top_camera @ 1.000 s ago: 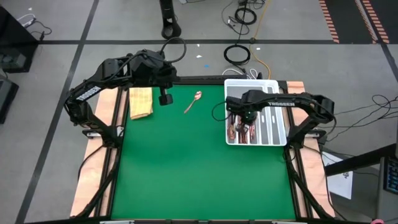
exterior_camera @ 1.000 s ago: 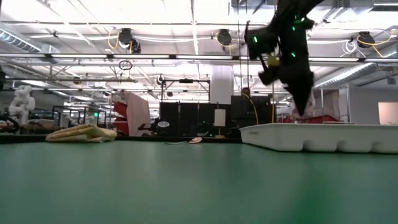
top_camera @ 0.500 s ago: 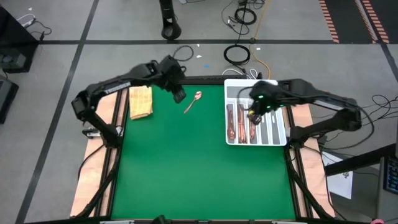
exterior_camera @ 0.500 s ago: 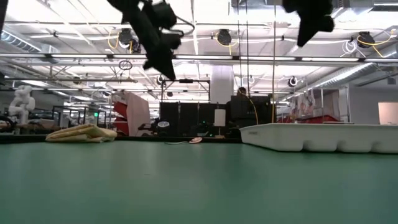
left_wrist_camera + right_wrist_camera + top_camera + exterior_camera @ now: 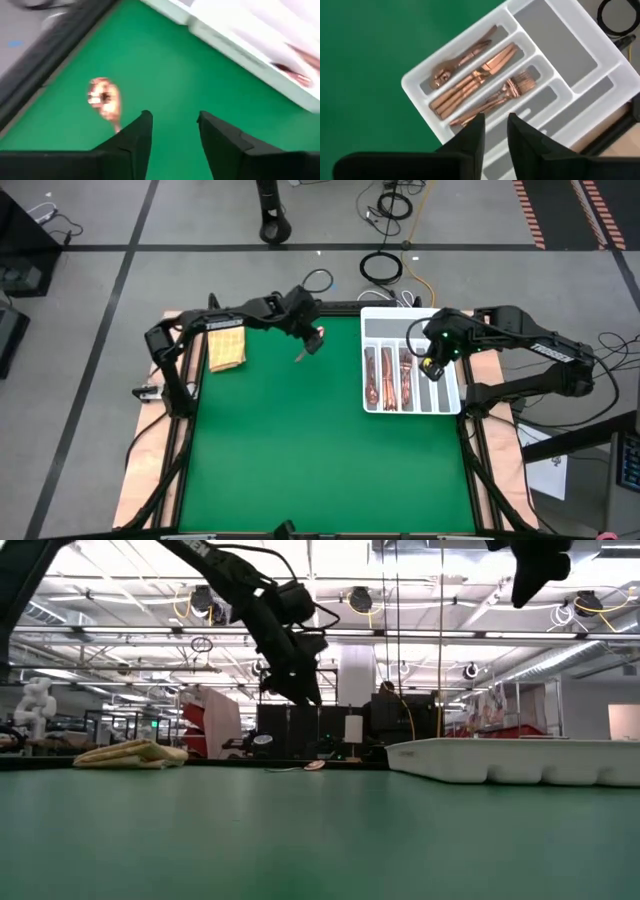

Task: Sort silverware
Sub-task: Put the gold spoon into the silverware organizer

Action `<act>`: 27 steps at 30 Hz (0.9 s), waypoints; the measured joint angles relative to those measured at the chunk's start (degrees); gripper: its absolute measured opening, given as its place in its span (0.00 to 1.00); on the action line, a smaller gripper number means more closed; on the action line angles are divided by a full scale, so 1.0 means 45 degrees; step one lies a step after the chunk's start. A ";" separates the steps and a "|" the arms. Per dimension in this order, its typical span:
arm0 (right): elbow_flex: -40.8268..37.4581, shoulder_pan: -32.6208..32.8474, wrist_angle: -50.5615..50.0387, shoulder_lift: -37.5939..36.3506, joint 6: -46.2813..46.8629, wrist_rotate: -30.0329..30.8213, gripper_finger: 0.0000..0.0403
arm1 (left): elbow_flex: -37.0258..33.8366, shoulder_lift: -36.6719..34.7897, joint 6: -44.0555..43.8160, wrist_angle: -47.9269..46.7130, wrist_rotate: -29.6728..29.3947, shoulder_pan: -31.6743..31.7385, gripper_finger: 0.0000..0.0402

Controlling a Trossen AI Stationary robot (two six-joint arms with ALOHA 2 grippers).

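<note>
Hiding spoon (image 5: 105, 98) handle: left claw (image 5: 172, 129).

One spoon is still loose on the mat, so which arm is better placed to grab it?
Left. The left gripper hangs open right over the spoon, while the right gripper is open above the white tray, away from it.

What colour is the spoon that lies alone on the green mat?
Shiny copper or rose-gold. The spoon shows best in the left wrist view.
</note>
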 joint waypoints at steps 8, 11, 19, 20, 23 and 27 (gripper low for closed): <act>0.0000 0.0015 -0.0054 0.0004 -0.0329 -0.0005 0.22 | 0.1098 0.1285 -0.1482 -0.1254 -0.3383 -0.0436 0.44; 0.0000 0.0015 0.0069 0.0004 -0.0306 -0.0015 0.22 | 0.1152 0.1716 -0.1476 -0.1508 -0.3885 -0.0527 0.44; 0.0000 0.0015 0.0323 0.0004 -0.0013 -0.0048 0.22 | 0.1141 0.3065 -0.2788 -0.2148 -0.3825 -0.0438 0.44; 0.0000 0.0011 0.0468 0.0004 -0.0009 -0.0054 0.22 | 0.1138 0.3212 -0.2794 -0.2044 -0.3786 -0.0420 0.44; 0.0000 0.0015 0.0837 0.0004 -0.0003 -0.0068 0.22 | 0.1151 0.3604 -0.2773 -0.1639 -0.3760 -0.0389 0.44; 0.0000 0.0015 0.1169 0.0004 0.0005 -0.0105 0.22 | 0.1305 0.4303 -0.2742 -0.1823 -0.3598 -0.0417 0.39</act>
